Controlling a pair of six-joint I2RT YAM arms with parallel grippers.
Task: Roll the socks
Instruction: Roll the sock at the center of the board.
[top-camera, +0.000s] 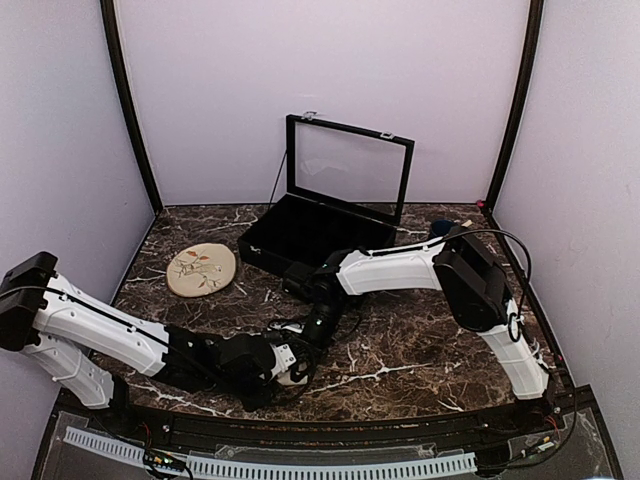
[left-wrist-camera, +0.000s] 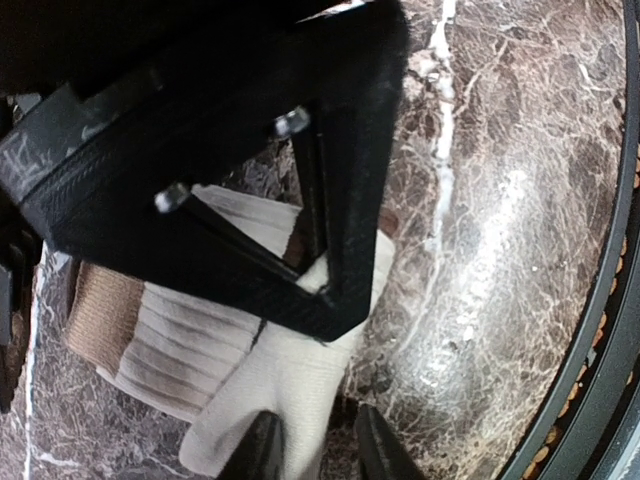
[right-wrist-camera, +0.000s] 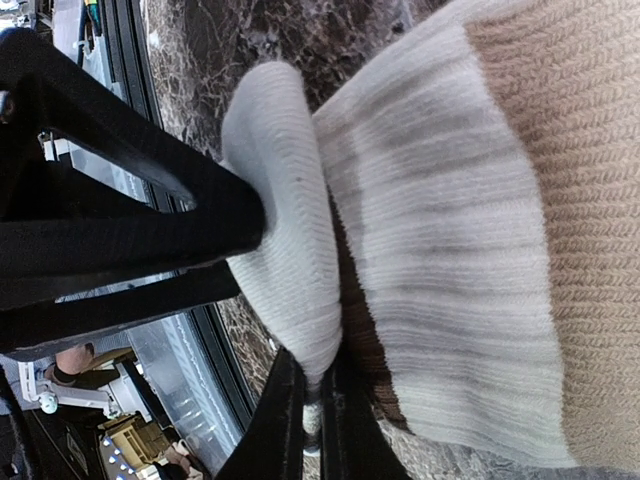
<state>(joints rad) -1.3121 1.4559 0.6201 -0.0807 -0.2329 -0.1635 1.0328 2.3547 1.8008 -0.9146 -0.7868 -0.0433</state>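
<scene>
Close to the near edge, just left of the table's middle, both my hands meet over the cream sock (left-wrist-camera: 200, 350). It lies bunched on the marble table (left-wrist-camera: 520, 200), its tan cuff (left-wrist-camera: 100, 310) at one end and a dark brown band (right-wrist-camera: 370, 360) tucked under the fold. The right gripper (right-wrist-camera: 308, 430) is closed to a slit with a thin lip of cream fabric pinched in it, so I take it as holding the sock. The left gripper (left-wrist-camera: 315, 452) stands narrow, a finger on either side of the sock's pale end, but a dark gap shows beside the fabric and I cannot tell whether it actually bites. For a good roll I judge the right hand should pin its edge while the left tucks the loose end over tightly, with the turns square so the bundle does not cone or spring open. Crowding is my main worry: the two hands sit nearly touching, each blocking the other's camera. I cannot find the magenta sock in any view. Farther back on the left lies the leaf-patterned plate (top-camera: 201, 270), well apart from the work. Beyond it, toward the far wall, the black case (top-camera: 300, 232) stands with its glass lid (top-camera: 350, 165) raised, and the right arm (top-camera: 400, 268) stretches across in front of it.
</scene>
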